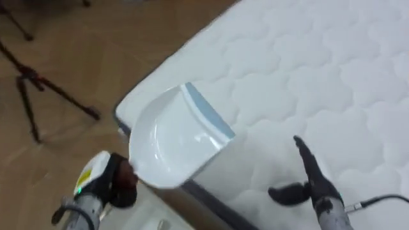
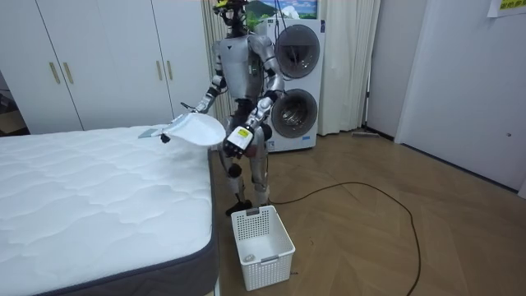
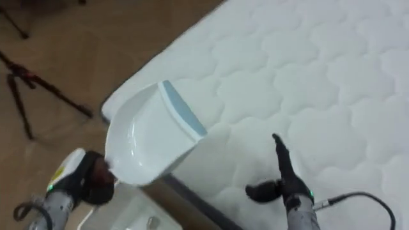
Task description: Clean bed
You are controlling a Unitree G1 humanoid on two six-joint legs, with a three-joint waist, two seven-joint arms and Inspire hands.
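Quilted white mattress (image 1: 319, 76); left robot hand (image 1: 120, 182) grips white, blue-lipped dustpan (image 1: 172, 137); right robot hand (image 1: 313, 185) spread.

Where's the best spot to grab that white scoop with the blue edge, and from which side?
Grab the white plastic dustpan by its narrow back end, opposite the blue lip, coming from the floor side of the white quilted mattress. The pan is wide and hollow, and its lip points over the bed, so the back looks easiest to grip. The left robot hand holds it there.
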